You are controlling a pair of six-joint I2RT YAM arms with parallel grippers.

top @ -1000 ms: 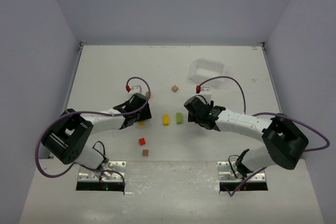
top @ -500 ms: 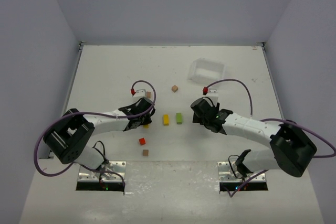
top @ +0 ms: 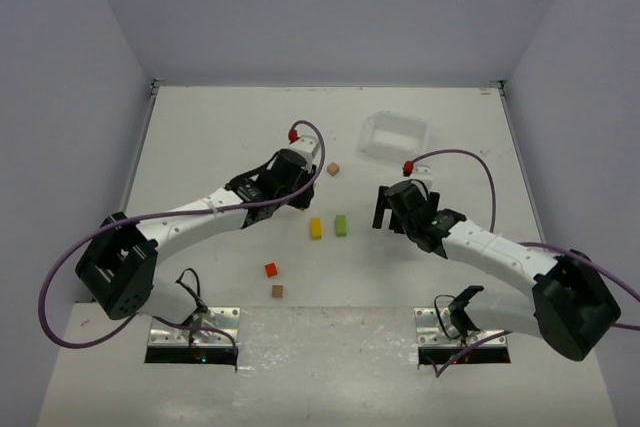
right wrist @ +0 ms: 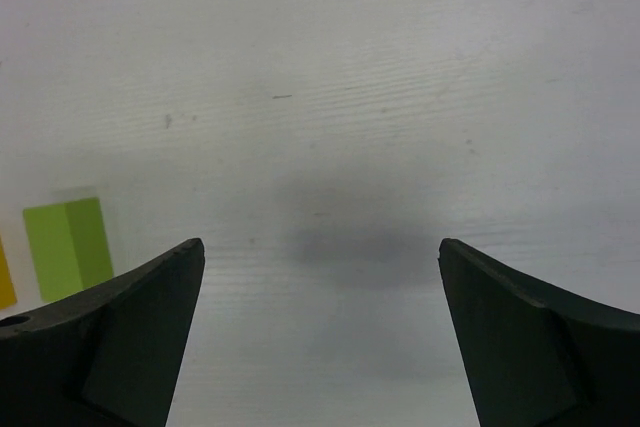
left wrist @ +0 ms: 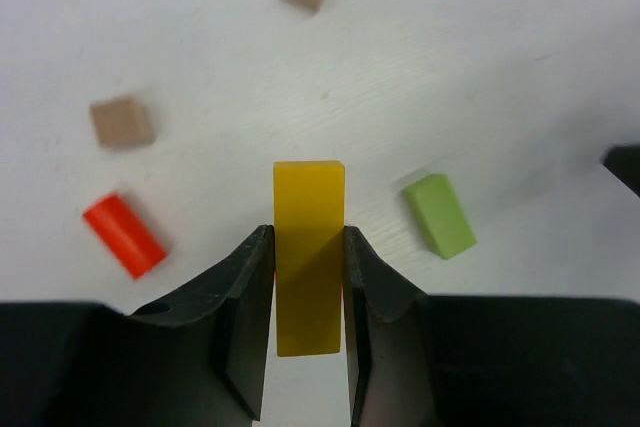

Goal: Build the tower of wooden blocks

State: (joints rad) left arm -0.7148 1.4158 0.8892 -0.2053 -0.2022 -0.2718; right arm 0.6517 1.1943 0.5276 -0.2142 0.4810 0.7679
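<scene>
The left gripper [left wrist: 308,237] was closed on a yellow block [left wrist: 309,247], its two dark fingers [left wrist: 250,287] pressed against the block's long sides, with about half the block reaching out past the fingertips. The block's end was clear of the table [top: 220,137]. The other blocks lay singly on the table, none on top of another. In the overhead view a second yellow block [top: 316,228] lay near the middle, between the two arms, with a green block [top: 341,225] just beside it on the right, a narrow gap between them. A red block [top: 270,269] lay nearer the arm bases, and a brown block [top: 277,291] sat close to it, nearer the bases again, the two apart. Another brown block [top: 332,169] lay farther out, just beside the end of the left arm. The left wrist view also showed the green, the red and two brown blocks beyond the held one, slightly blurred. The right gripper [right wrist: 320,247] was spread wide with nothing between its fingers, over bare table to the right of the green block, which showed at the lower left of its wrist view. A clear tray [top: 392,122] stood at the far right, well apart from the blocks.
</scene>
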